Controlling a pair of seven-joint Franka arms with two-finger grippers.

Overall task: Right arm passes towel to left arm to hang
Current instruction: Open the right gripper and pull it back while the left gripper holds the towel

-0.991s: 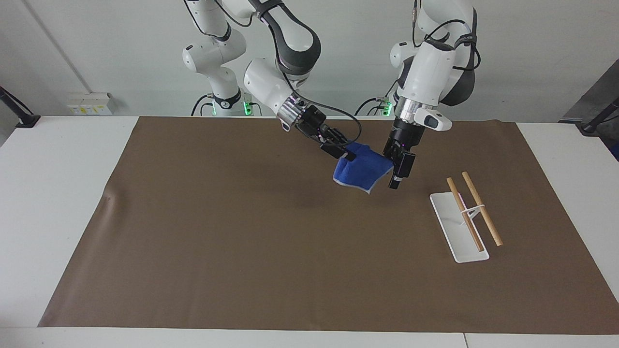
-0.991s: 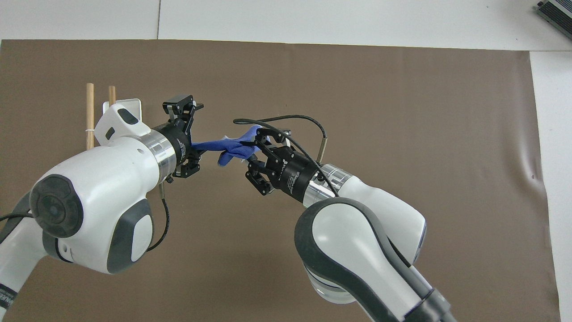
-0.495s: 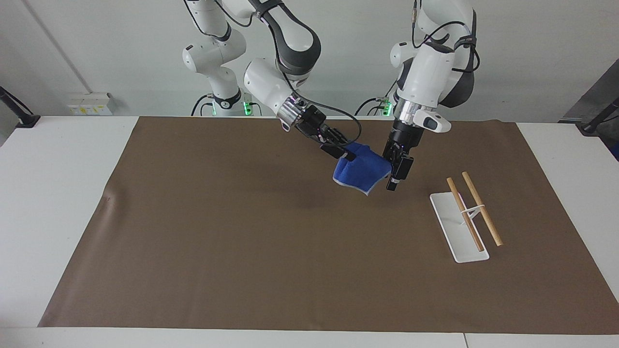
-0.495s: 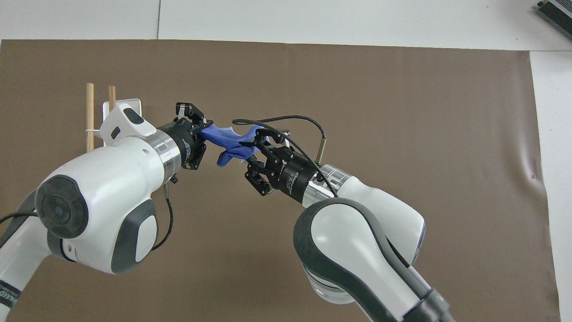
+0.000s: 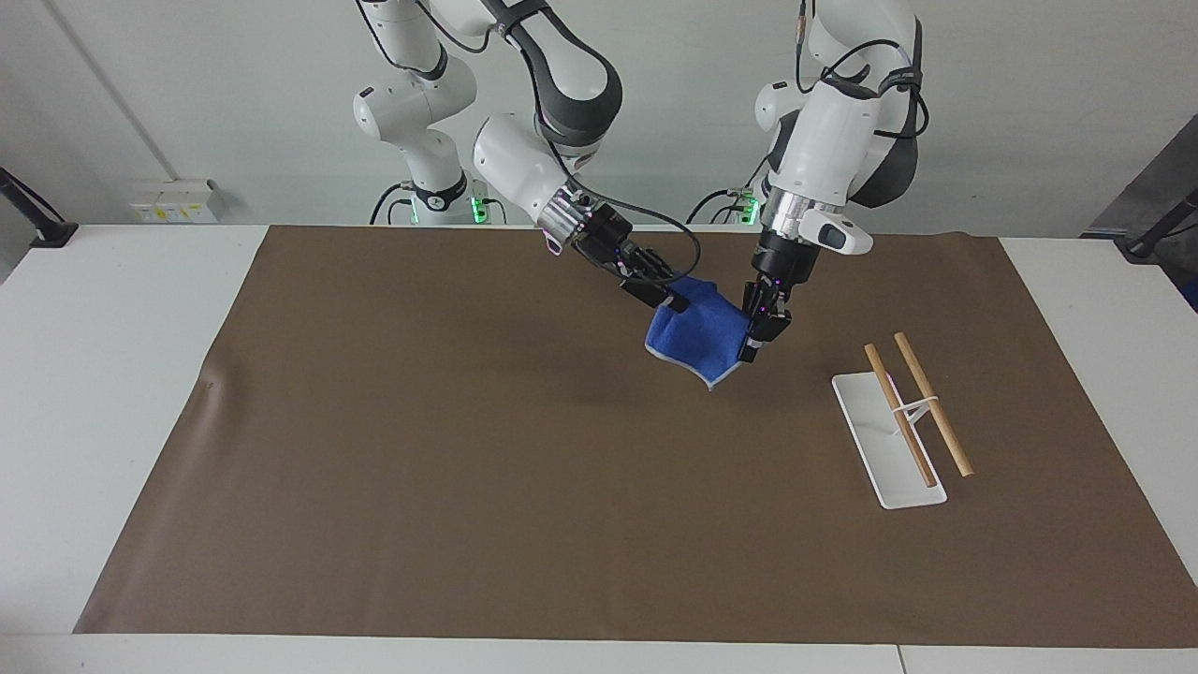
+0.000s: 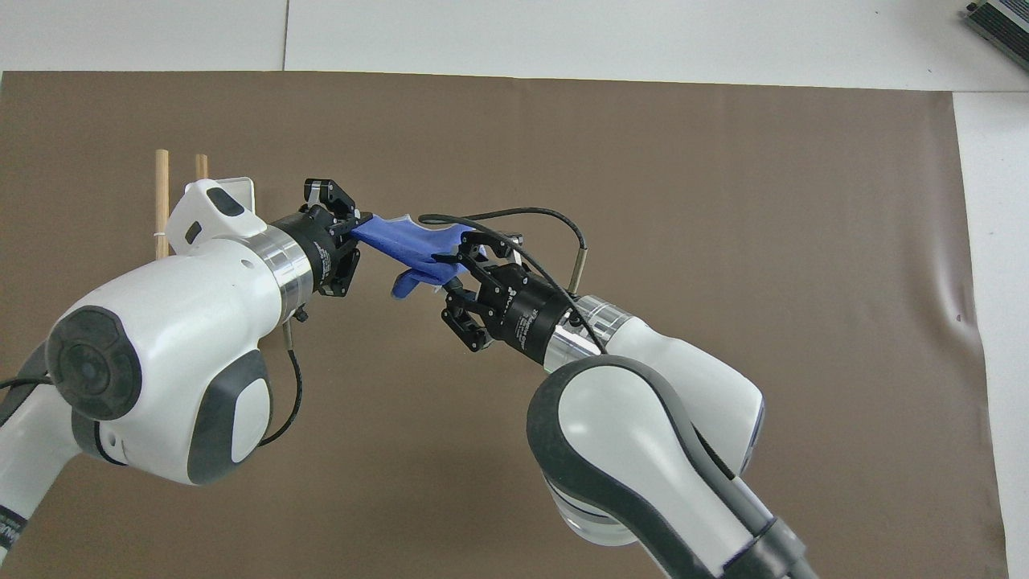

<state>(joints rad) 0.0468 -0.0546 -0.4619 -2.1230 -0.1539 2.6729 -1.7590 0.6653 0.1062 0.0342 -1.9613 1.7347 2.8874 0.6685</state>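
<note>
The blue towel (image 5: 697,337) (image 6: 402,240) hangs in the air above the brown mat, stretched between both grippers. The left gripper (image 5: 752,343) (image 6: 362,229) points down from the left arm and is shut on the towel's edge nearest the rack. From the right arm, the right gripper (image 5: 670,299) (image 6: 453,259) reaches in at a slant and pinches the towel's upper corner, fingers still closed on the cloth. The towel's lower corner sags toward the mat without touching it.
A white rack base (image 5: 866,421) carrying two wooden rods (image 5: 931,402) (image 6: 161,197) stands on the brown mat (image 5: 468,468) toward the left arm's end of the table. In the overhead view the left arm covers most of the rack.
The left gripper has gone from open beside the towel to shut on its edge. The cloth now spans straighter between the two grippers. The right arm has barely moved.
</note>
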